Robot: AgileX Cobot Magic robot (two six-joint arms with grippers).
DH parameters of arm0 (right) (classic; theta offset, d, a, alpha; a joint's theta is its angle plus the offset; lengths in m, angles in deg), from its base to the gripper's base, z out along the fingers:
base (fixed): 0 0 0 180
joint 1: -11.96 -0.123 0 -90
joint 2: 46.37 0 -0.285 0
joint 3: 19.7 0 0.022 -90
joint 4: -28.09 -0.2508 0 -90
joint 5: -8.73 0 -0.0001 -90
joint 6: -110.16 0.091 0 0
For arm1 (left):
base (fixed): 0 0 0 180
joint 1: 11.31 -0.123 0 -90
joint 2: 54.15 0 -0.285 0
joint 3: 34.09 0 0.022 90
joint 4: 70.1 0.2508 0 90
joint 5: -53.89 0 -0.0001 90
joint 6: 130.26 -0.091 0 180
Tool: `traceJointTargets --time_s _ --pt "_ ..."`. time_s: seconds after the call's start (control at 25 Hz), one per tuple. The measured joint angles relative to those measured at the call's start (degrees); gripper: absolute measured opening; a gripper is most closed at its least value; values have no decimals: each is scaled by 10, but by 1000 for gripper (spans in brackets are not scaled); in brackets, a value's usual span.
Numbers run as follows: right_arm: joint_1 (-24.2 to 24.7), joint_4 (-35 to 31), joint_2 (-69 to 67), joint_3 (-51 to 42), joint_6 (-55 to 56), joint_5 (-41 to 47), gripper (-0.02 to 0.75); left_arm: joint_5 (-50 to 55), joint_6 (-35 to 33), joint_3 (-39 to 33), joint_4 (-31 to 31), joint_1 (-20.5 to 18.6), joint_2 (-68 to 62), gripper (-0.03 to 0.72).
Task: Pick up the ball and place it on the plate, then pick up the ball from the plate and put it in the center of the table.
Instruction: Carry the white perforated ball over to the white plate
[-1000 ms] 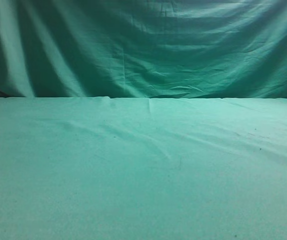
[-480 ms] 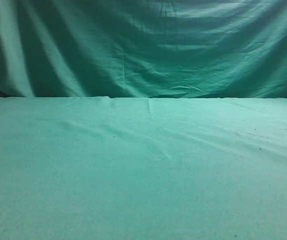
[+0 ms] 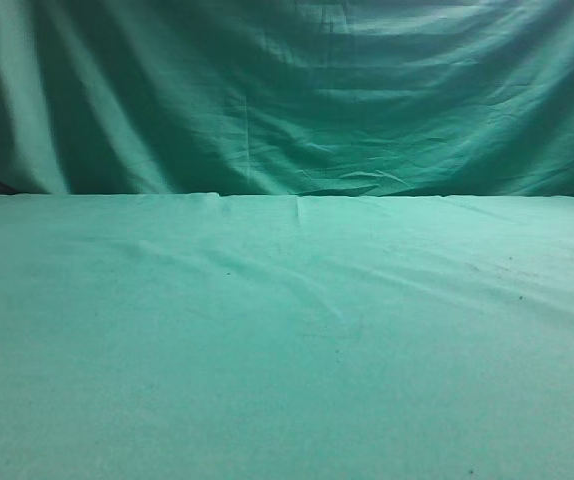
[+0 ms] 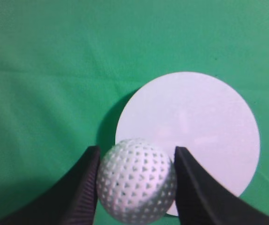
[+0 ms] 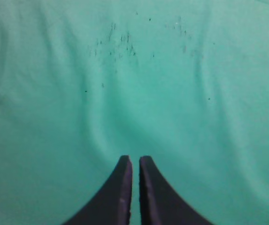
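Ball [image 4: 137, 180] sits clamped between the left claw's [image 4: 135, 185] two dark fingers [image 4: 80, 187], raised over the near edge of the white plate [image 4: 195, 131] on the table [image 4: 41, 70]. Right claw [image 5: 135, 187] is pinched nearly closed, empty.

Your exterior camera sits high, looking slightly down across the teal-green cloth-covered desk [image 3: 287, 350] toward the draped green cloth backdrop [image 3: 287, 90]. Your left wrist camera looks steeply down, close over the left hand [image 4: 135, 185], with a round white flat plate [image 4: 205, 126] below. Your right wrist camera looks down past the right hand [image 5: 135, 187]. All three views share only the desk cloth.
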Motion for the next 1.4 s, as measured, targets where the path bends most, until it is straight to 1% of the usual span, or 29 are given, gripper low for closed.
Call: traceJointTargets --time_s 0.28,0.68,1.0,1.08,1.2,1.24,1.28,1.4 --pt "0 3 -1 1 0 -11 51 40 0 57 0 0 -58 300" --pt "0 3 -1 1 0 -22 51 54 0 62 -2 0 -82 300" --pt "0 3 -1 1 0 -40 51 56 0 62 -23 0 -90 300" --pt "0 3 -1 1 0 -43 51 56 0 62 -26 0 -90 382" --pt "0 3 -1 1 0 -45 51 59 0 67 -38 0 -90 587" --pt "0 3 -1 1 0 -47 51 66 0 78 -44 3 -92 624" --pt "0 3 -1 1 0 -49 51 80 0 92 -48 8 -93 653" --pt "0 2 -1 1 0 -51 51 135 -13 158 -66 40 -94 645"
